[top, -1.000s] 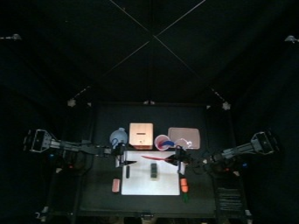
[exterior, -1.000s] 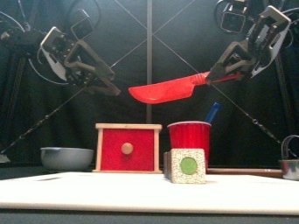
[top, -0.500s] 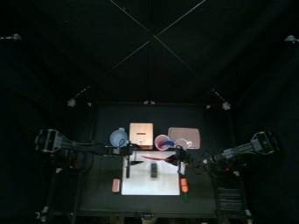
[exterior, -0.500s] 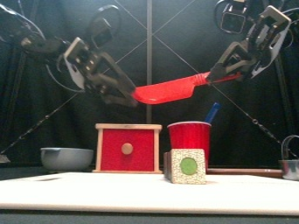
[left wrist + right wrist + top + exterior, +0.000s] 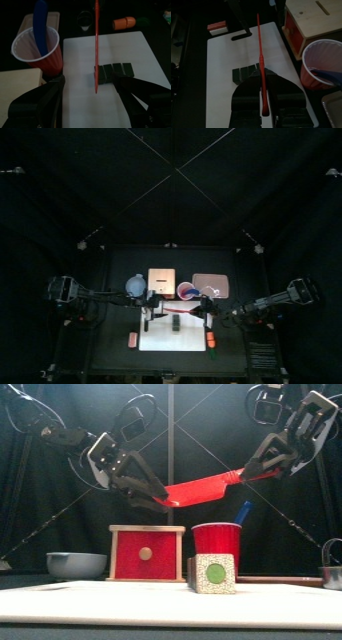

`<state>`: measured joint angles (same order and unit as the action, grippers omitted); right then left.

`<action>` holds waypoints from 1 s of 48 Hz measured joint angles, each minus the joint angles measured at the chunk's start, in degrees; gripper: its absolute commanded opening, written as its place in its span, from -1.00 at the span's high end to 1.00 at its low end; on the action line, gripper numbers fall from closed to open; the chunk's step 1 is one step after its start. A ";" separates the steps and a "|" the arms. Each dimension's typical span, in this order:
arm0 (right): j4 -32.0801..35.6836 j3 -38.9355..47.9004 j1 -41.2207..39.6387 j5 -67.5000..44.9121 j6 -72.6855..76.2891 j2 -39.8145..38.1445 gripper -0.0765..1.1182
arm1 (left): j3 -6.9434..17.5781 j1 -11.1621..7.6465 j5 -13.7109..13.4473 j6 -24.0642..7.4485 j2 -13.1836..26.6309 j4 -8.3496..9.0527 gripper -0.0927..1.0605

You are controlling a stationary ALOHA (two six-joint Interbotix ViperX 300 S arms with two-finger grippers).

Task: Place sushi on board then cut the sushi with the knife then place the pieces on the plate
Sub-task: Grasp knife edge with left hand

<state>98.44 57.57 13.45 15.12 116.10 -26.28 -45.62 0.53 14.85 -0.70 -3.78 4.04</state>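
Knife hung high over the table, tip tilted low. Right gripper was clenched on its handle; left gripper was released, jaws spread either side of the blade tip. Sushi roll, blocks together, sat on white board, 6 o'clock of red cup.

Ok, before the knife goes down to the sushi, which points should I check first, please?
1. Right gripper on the red knife: ok, fingers shut on the handle.
2. Left gripper at the blade tip: ok, fingers open on both sides of it.
3. Sushi roll on the white cutting board: ok, blocks together.
4. Blade over the roll: ok, it crosses above it in the right wrist view.
5. Red cup beside the roll: not ok, probably close enough to bump.
6. Pink tray free: cannot tell.
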 measured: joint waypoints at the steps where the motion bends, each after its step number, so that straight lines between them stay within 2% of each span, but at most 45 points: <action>1: 0.00 0.00 0.00 0.00 -0.09 0.00 0.36 | 0.00 0.00 -0.26 -0.09 0.00 -0.26 -0.96; 5: 0.09 0.00 -0.09 -0.09 -0.09 0.00 0.36 | -0.26 0.00 -1.49 -0.26 -0.35 -0.88 -0.95; 9: 0.00 0.00 -0.09 -0.09 -0.09 -0.09 0.36 | -0.88 0.09 -1.58 -0.09 -1.32 -1.14 -0.95; 14: -0.09 0.00 -0.18 -0.18 -0.09 0.00 0.36 | -1.58 0.18 -0.79 0.00 -2.55 -1.49 -0.95; 26: -0.79 0.00 -0.18 -0.09 -0.09 0.00 0.36 | -1.23 -0.09 0.62 -0.09 -2.64 -1.76 -0.93; 39: -1.05 0.00 -0.09 -0.18 -0.09 0.00 0.36 | 0.44 -0.18 1.14 -0.09 0.09 -1.76 -0.66; 48: -1.32 0.00 0.09 -0.18 -0.09 0.00 0.36 | 1.32 -0.44 1.14 -0.09 0.53 -1.85 -0.46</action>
<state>97.12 57.57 13.54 14.94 116.02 -26.28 -44.30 0.09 16.00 -0.79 -3.25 2.20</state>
